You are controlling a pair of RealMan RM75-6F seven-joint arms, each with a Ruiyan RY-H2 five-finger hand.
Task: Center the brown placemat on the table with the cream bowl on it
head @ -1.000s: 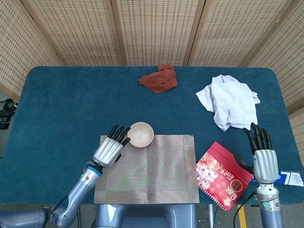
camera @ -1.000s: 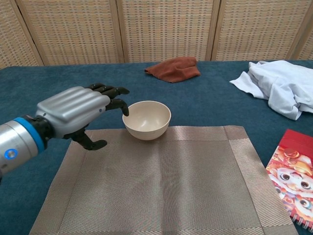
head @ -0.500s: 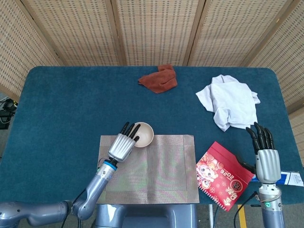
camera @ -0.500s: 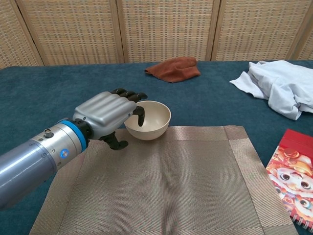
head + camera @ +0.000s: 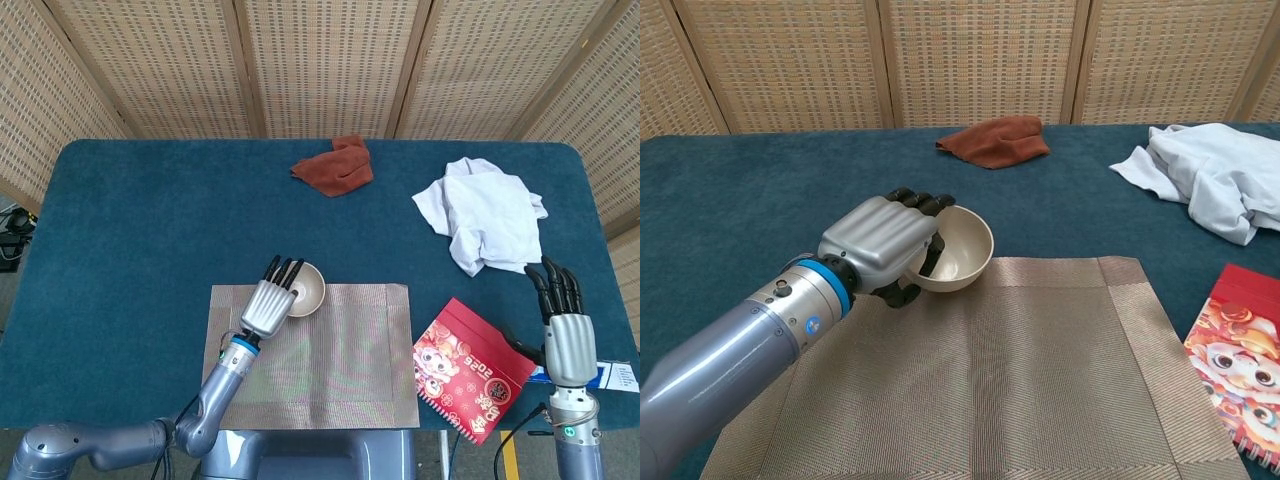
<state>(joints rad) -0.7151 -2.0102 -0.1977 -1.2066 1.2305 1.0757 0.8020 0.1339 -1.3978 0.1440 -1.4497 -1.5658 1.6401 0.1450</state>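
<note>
— Head view first: where did the cream bowl (image 5: 303,289) sit?

— At the middle of the brown placemat's far edge, its far side hanging over onto the blue table (image 5: 130,230). The placemat lay at the near edge of the table, a little left of middle.

— And the left hand (image 5: 268,304)?

— It was laid over the bowl's left rim, fingers (image 5: 285,270) reaching across it. From above I could not tell whether it truly held the rim.

— The right hand (image 5: 565,325)?

— It was off by the table's right edge, holding nothing, fingers straight and slightly apart. A red booklet (image 5: 470,365) lay just left of it, a white cloth (image 5: 485,215) further back, and a rust cloth (image 5: 335,165) near the far edge.

— What did the chest view add?

— The bowl (image 5: 960,250) was tilted, its left side raised. The left hand (image 5: 880,240) gripped that side, fingers (image 5: 931,255) hooked down inside the rim and the thumb under the outer wall. The bowl's base stood at the far edge of the placemat (image 5: 1040,370). The red booklet (image 5: 1245,355) and both cloths showed; the right hand did not.
</note>
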